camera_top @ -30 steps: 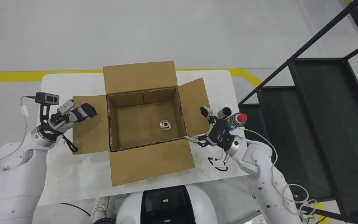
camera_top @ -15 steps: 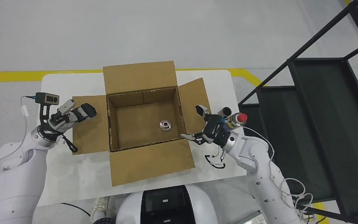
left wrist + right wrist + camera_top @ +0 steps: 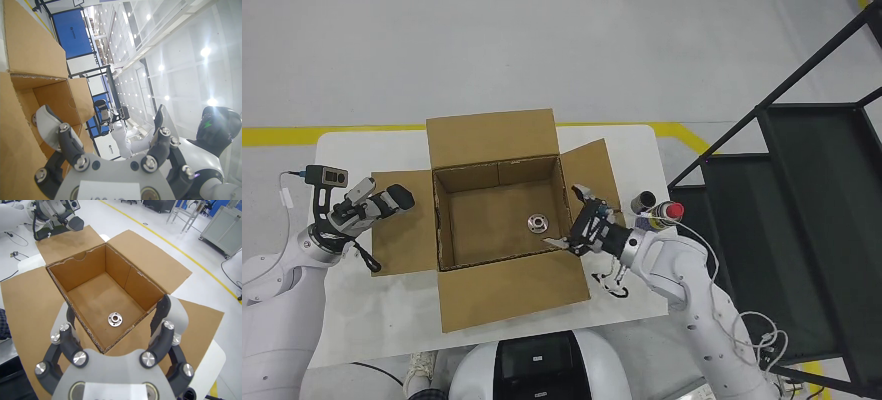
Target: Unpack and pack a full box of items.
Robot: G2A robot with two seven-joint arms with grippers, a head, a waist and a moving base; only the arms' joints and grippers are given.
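one cardboard box point(image 3: 492, 140) with four open flaps. one metal flange point(image 3: 536, 222) inside it. one bench point(image 3: 372, 150). two upright containers: a red-capped can point(image 3: 671, 211) and a dark-topped can point(image 3: 644, 201), possibly a bottle. two tools: left tool point(image 3: 400, 199), right tool point(image 3: 569, 218).

flange point(image 3: 536, 222) in box point(image 3: 497, 172) on table point(image 3: 392, 310); cans point(image 3: 670, 210) right of box
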